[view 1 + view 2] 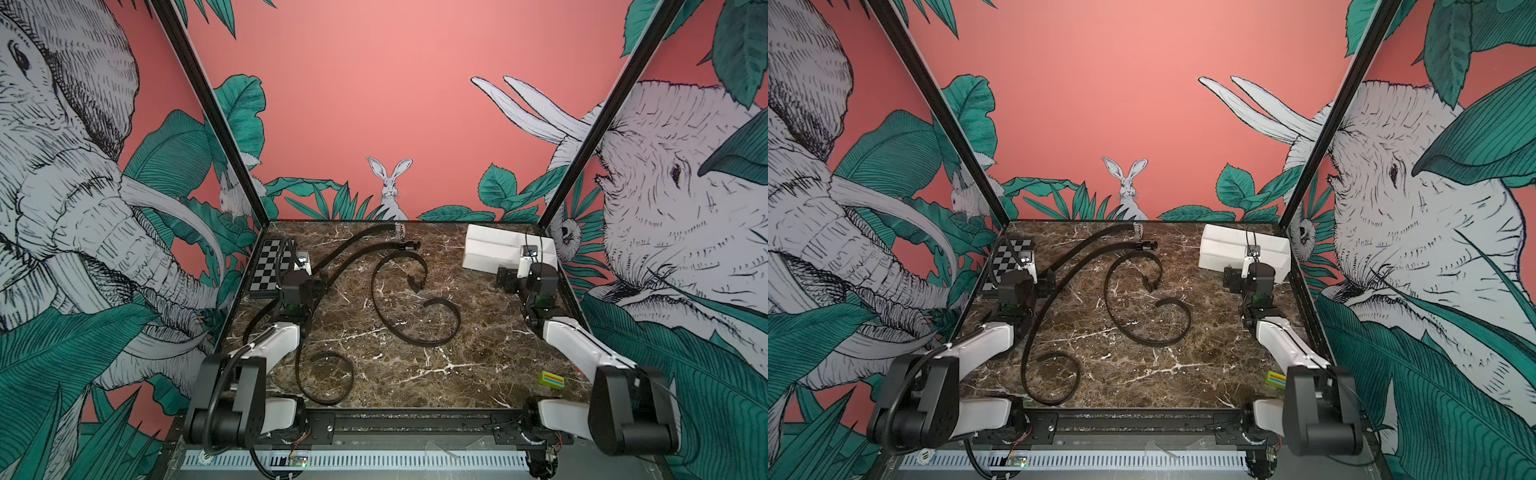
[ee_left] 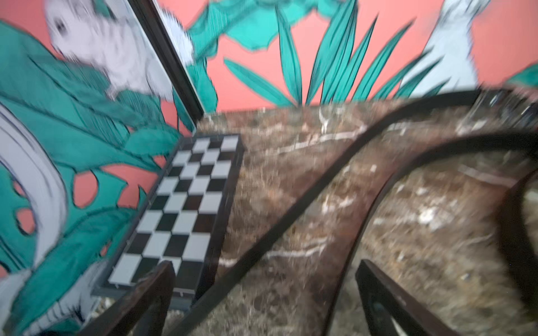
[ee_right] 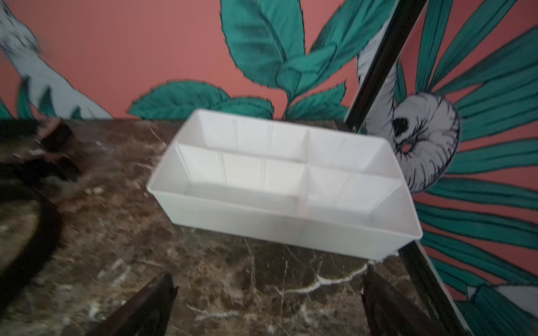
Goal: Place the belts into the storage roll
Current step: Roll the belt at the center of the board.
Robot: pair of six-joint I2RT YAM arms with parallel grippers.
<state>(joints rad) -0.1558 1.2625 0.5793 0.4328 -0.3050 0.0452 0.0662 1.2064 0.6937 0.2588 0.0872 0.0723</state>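
Three black belts lie loose on the marble table. One belt (image 1: pixel 353 241) arcs from a buckle at the far edge toward my left arm. A second belt (image 1: pixel 297 361) sweeps down into a coil near the front. A third belt (image 1: pixel 375 291) curls in an S at mid-table. The white storage roll (image 1: pixel 494 249) (image 3: pixel 262 224) stands at the far right, its compartments bare. My left gripper (image 1: pixel 321 277) (image 2: pixel 265 266) is open above the first two belts and holds nothing. My right gripper (image 1: pixel 505 278) (image 3: pixel 269 276) is open over marble, just short of the storage roll.
A black-and-grey checkered board (image 1: pixel 270 266) lies at the far left, with a ribbed cable hose (image 1: pixel 282 253) across it. A small green striped block (image 1: pixel 552 380) sits at the front right. Black frame posts and patterned walls close in the table.
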